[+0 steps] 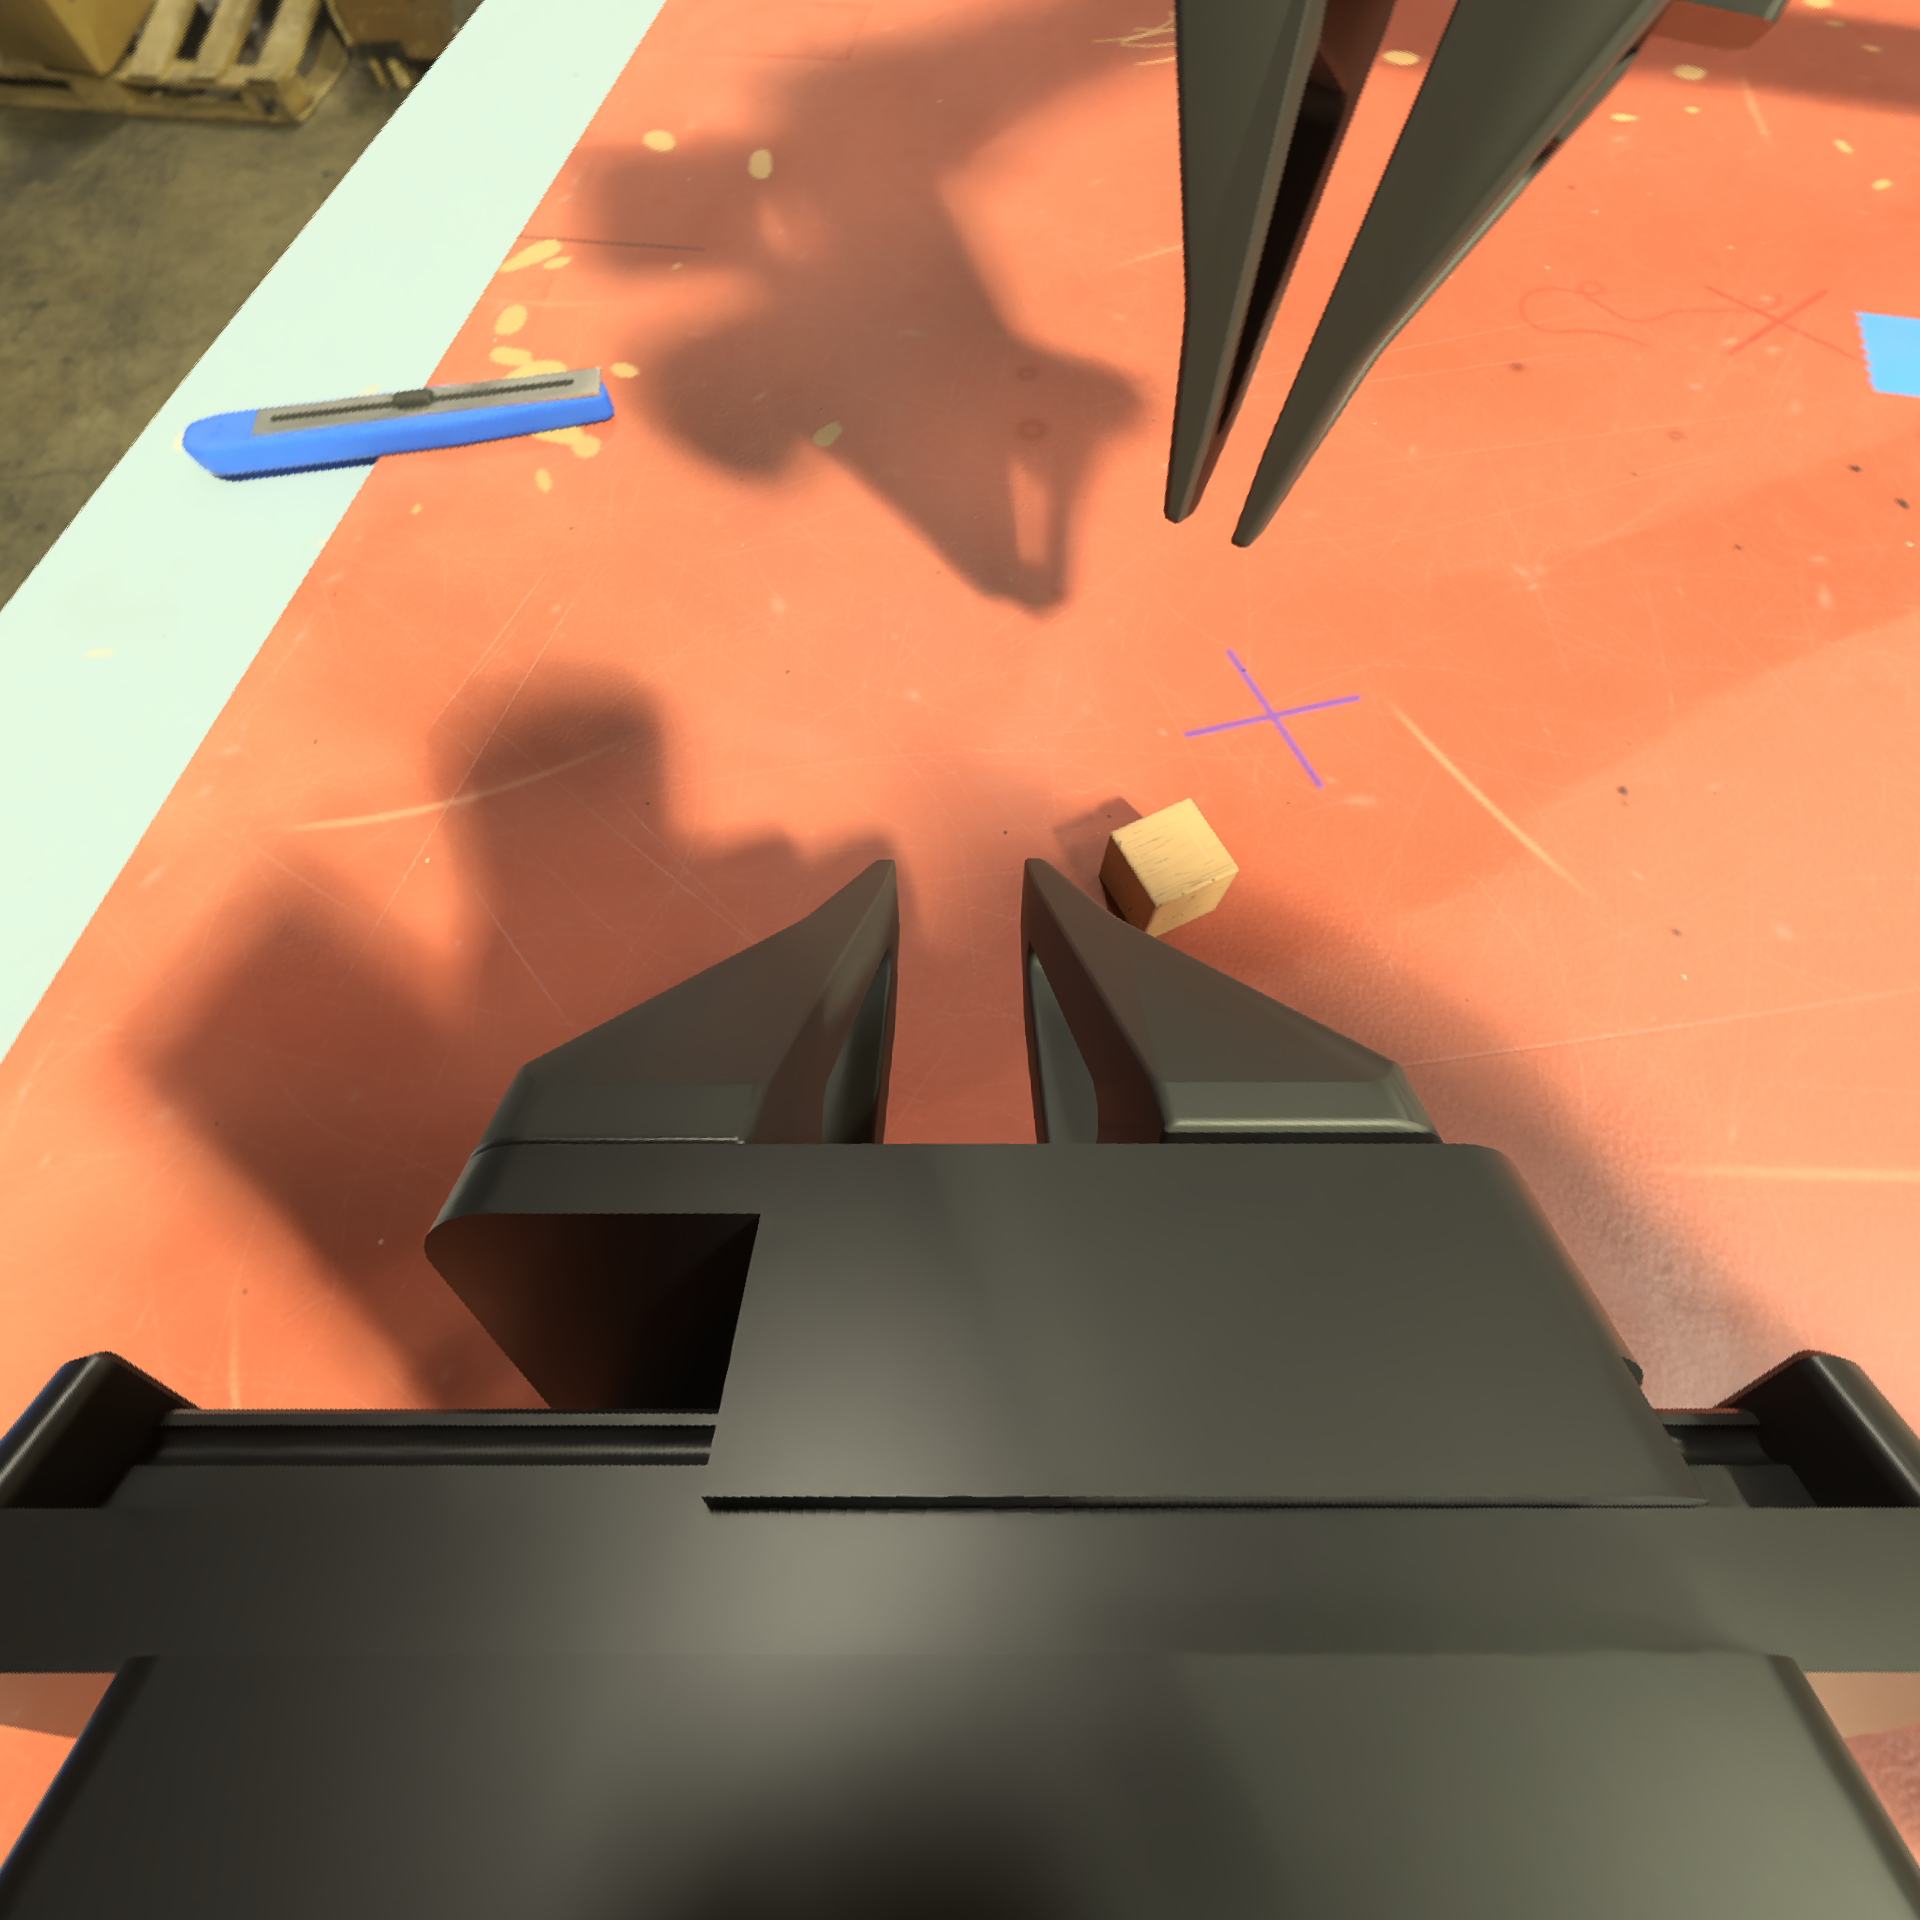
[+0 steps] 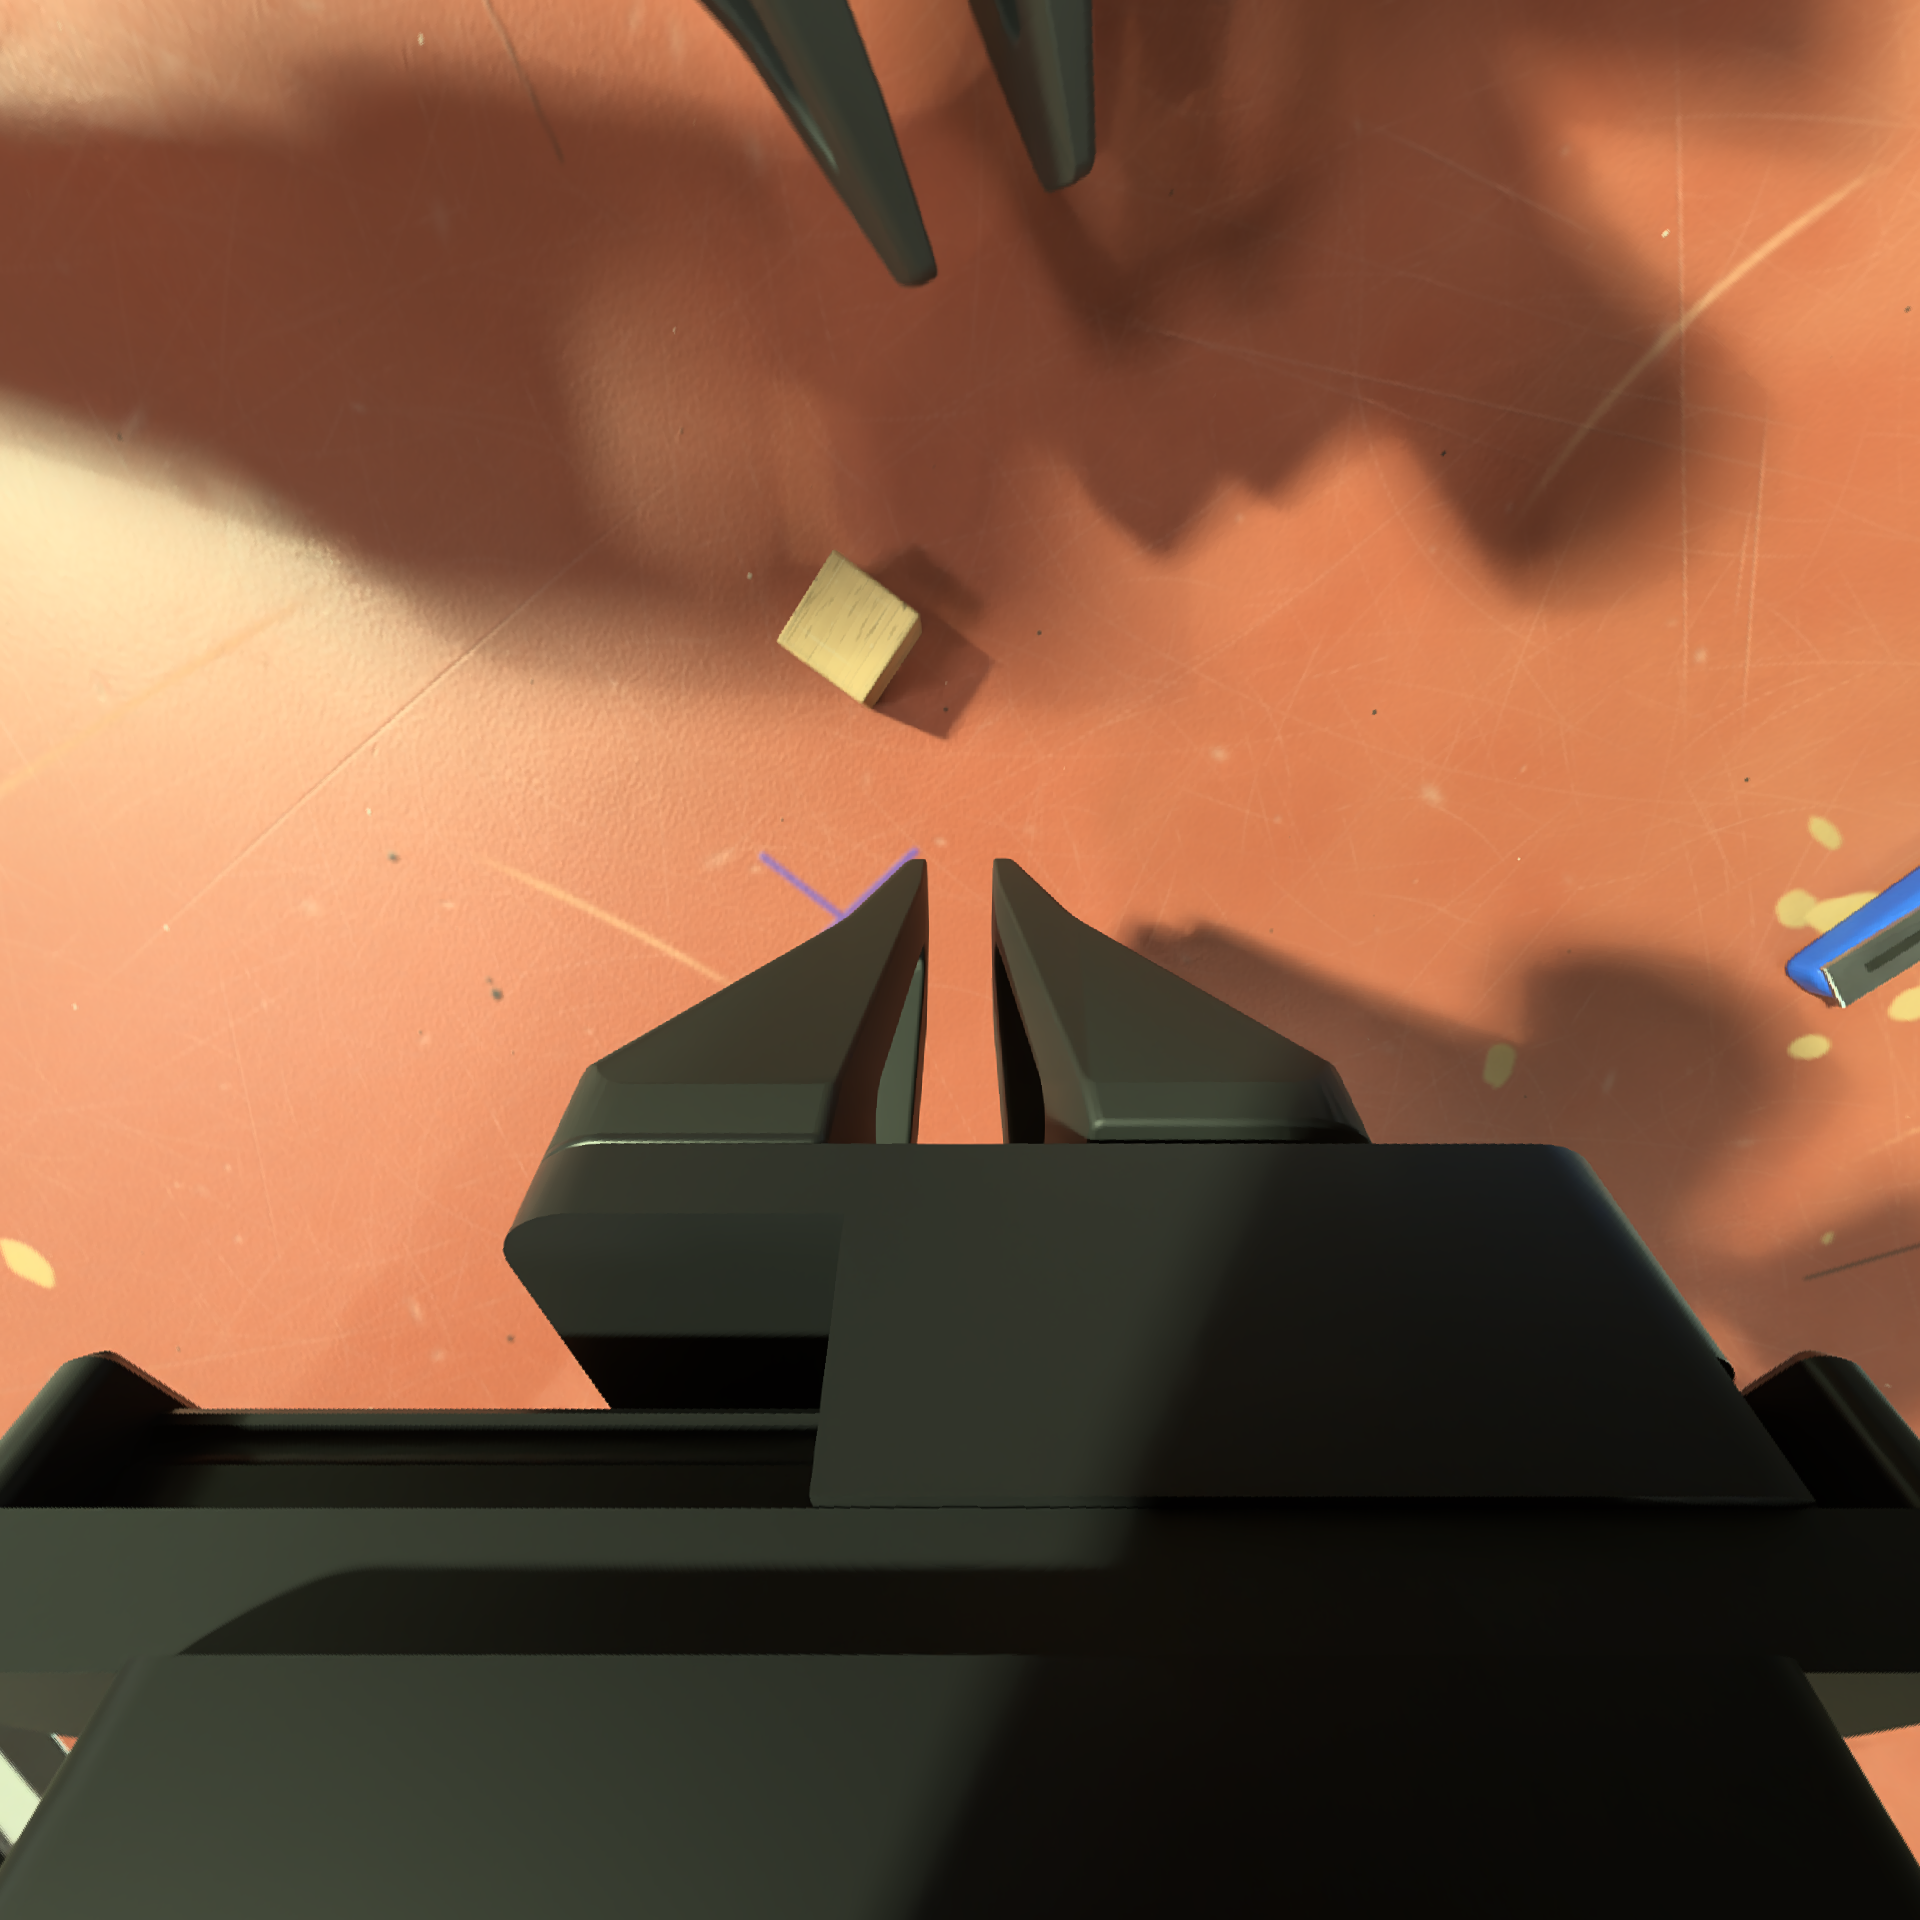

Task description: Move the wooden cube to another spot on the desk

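The small wooden cube [image 1: 1169, 868] lies on the orange desk mat, untouched, just right of my left gripper's right fingertip. My left gripper [image 1: 961, 873] hovers low over the mat with its jaws a little apart and nothing between them. In the right wrist view the cube [image 2: 847, 629] lies ahead and slightly left of my right gripper [image 2: 958, 868], whose jaws are nearly together and empty. The right gripper also shows in the left wrist view [image 1: 1214, 528], pointing down beyond the cube. The left gripper shows at the top of the right wrist view [image 2: 987, 229].
A purple cross mark [image 1: 1273, 717] is drawn on the mat just beyond the cube, partly hidden under the right gripper's left finger [image 2: 821, 894]. A blue utility knife [image 1: 395, 421] lies at the mat's left edge by the pale desk border [image 1: 208, 520]. A blue patch [image 1: 1891, 353] sits far right.
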You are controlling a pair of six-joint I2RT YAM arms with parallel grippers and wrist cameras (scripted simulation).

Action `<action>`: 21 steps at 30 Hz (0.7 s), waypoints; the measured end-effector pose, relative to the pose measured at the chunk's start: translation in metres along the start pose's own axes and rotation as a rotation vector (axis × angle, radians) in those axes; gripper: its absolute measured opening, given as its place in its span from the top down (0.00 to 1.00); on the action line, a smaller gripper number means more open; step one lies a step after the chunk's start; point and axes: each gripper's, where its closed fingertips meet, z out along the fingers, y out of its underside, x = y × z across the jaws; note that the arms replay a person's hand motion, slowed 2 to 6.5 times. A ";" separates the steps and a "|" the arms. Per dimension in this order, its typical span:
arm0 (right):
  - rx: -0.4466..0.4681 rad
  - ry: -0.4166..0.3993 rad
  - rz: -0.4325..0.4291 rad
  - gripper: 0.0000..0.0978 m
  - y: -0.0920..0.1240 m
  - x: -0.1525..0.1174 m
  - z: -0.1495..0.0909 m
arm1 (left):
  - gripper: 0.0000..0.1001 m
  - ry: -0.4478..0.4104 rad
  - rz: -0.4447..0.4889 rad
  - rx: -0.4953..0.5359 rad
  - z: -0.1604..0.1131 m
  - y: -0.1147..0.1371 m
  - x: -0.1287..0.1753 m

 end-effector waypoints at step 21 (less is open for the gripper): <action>0.105 -0.056 0.066 0.90 -0.017 -0.003 0.040 | 0.70 -0.220 -0.118 -0.151 0.011 0.014 0.046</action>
